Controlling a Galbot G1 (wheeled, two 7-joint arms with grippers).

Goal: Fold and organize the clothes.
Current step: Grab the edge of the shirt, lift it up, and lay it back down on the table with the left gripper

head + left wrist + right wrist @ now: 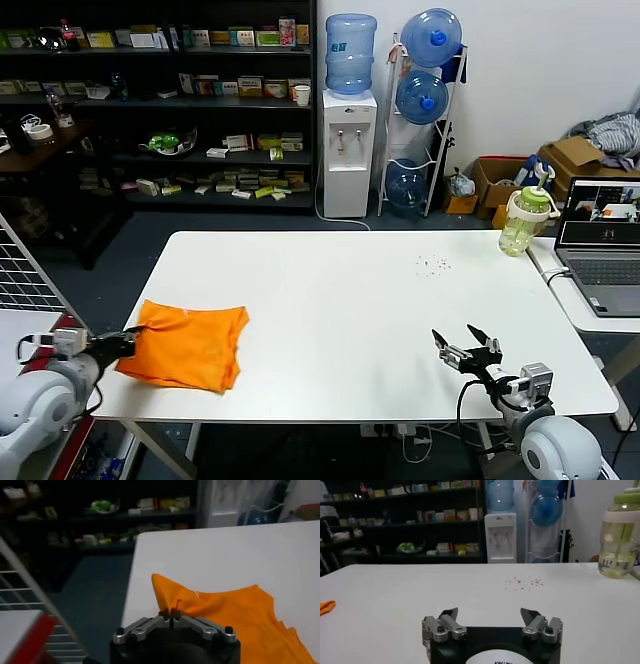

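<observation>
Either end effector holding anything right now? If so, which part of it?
Left end effector is shut on the orange T-shirt, pinching a raised bit of cloth at its left edge. Right end effector is open over bare table, holding nothing.

The T-shirt (188,345) lies on the surface (350,300) at its near left corner. The left hand (130,343) is at the shirt's left edge, pinching the cloth. The right hand (467,348) sits over the near right part of the surface, well apart from the shirt. A bottle (524,222) stands at the far right corner. A laptop (600,245) rests on an adjoining table to the right.
</observation>
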